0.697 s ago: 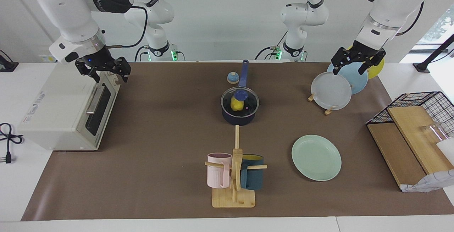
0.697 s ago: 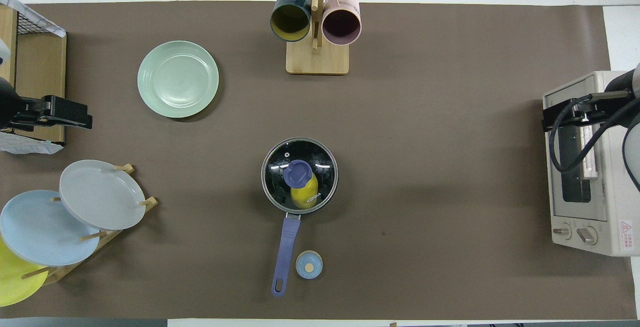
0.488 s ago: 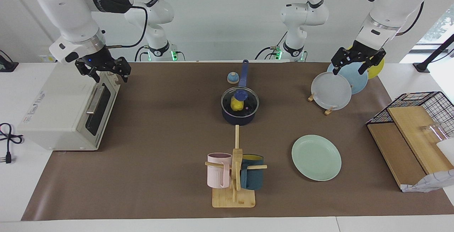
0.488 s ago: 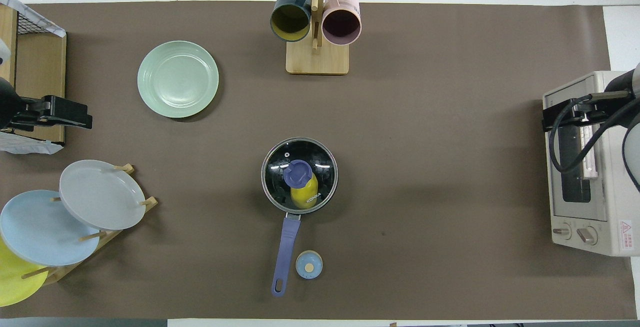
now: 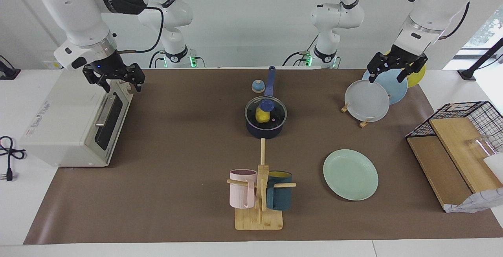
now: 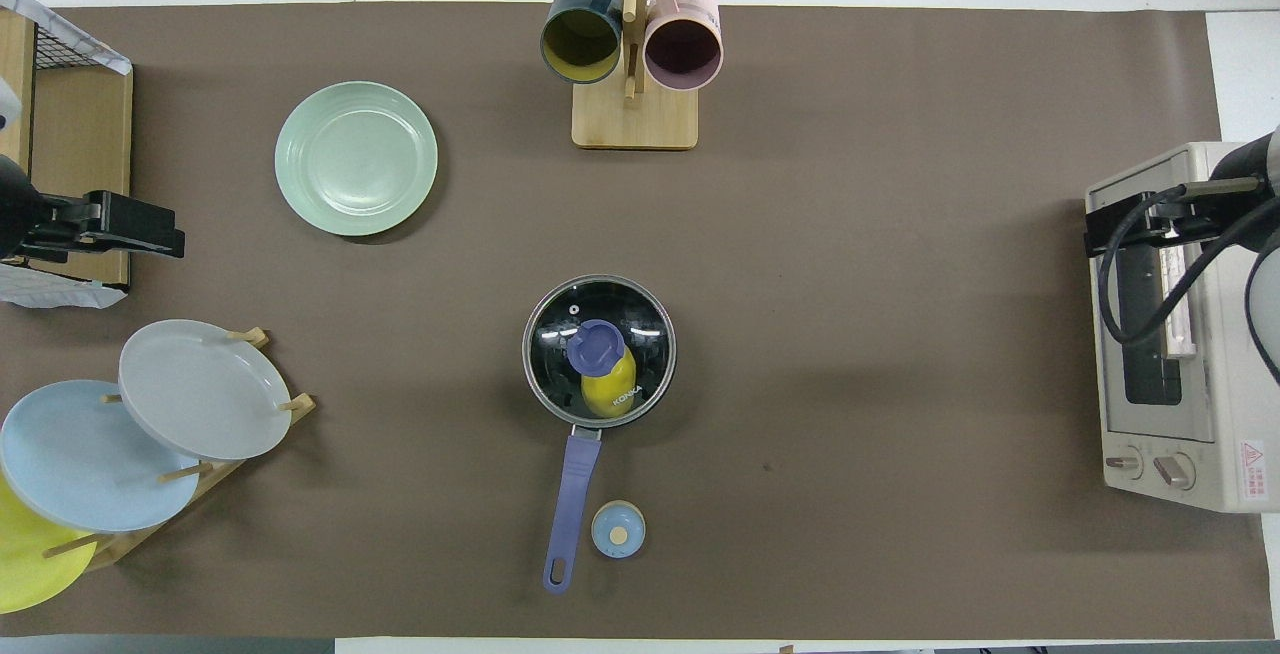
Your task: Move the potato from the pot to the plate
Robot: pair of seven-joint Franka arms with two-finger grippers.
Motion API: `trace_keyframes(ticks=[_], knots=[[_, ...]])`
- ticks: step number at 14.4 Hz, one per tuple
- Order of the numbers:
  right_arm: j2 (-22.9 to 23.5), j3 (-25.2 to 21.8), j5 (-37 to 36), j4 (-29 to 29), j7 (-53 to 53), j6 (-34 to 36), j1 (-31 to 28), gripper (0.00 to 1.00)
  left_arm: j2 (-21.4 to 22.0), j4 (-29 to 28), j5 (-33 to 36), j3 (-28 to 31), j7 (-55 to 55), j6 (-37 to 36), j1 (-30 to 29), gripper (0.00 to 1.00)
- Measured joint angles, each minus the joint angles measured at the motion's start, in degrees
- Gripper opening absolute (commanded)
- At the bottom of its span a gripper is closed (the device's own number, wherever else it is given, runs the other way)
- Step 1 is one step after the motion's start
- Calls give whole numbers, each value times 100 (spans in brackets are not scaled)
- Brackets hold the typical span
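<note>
The dark navy pot (image 5: 265, 128) (image 6: 540, 329) stands mid-table with its long blue handle (image 6: 570, 494) pointing toward the robots. A glass lid with a blue knob (image 5: 268, 104) (image 6: 595, 346) covers it. The yellow potato (image 5: 260, 115) (image 6: 605, 396) shows through the lid, inside the pot. The mint-green plate (image 5: 350, 174) (image 6: 356, 157) lies bare, farther from the robots and toward the left arm's end. My left gripper (image 5: 386, 75) (image 6: 150, 232) hangs open near the plate rack, holding nothing. My right gripper (image 5: 118, 81) (image 6: 1130, 226) hangs open over the toaster oven, also holding nothing.
A toaster oven (image 5: 67, 123) sits at the right arm's end. A wooden rack (image 5: 363, 123) holds grey-white, light blue and yellow plates. A mug tree (image 5: 259, 213) carries a pink and a teal mug. A small blue knob-like object (image 5: 257, 86) lies beside the pot's handle. A wire basket (image 5: 467, 111) stands with wooden boards.
</note>
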State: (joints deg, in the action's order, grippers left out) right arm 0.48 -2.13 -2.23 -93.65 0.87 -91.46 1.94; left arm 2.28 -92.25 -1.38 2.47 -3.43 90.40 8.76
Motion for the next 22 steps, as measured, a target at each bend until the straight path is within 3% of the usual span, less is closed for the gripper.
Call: trace_keyframes(ticks=[6,11,14,17,22], knots=[[-17,156,25,13,-11,-103,304,100,0,0,0,0,0,0,0,100],[136,279,79,234,-1679,-134,1742,100,0,0,0,0,0,0,0,100],[643,323,174,587,-2790,-351,2633,100,0,0,0,0,0,0,0,100],[1348,325,167,778,-3506,-1102,3388,100,0,0,0,0,0,0,0,100],[1957,311,-199,873,-4020,-1387,3987,100,0,0,0,0,0,0,0,100]])
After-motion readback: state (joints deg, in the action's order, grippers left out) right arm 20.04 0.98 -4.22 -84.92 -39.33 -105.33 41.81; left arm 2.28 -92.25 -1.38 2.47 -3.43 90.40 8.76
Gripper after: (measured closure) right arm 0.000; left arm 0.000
